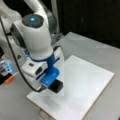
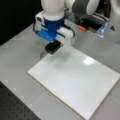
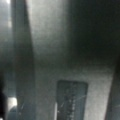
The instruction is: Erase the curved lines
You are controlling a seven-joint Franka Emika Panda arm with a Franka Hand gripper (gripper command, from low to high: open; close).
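A white rectangular board (image 1: pixel 85 85) (image 2: pixel 75 80) lies flat on the grey table in both front views. My gripper (image 1: pixel 52 80) (image 2: pixel 51 42), with blue parts, is shut on a black eraser block (image 1: pixel 56 86) (image 2: pixel 52 48). The block hangs at the board's corner nearest the arm, well above the surface. The curve lines do not show on the board in any view; the white face looks plain, and the patch under the eraser is hidden. The wrist view gives only a blurred grey surface with a dark rectangle (image 3: pixel 71 100).
A small orange item (image 1: pixel 9 79) (image 2: pixel 81 28) and a blue-lit device (image 1: pixel 6 67) (image 2: pixel 103 28) sit on the table behind the arm. Grey table (image 1: pixel 100 50) (image 2: pixel 17 52) surrounds the board. A dark perforated surface (image 2: pixel 15 110) borders a front view's bottom left.
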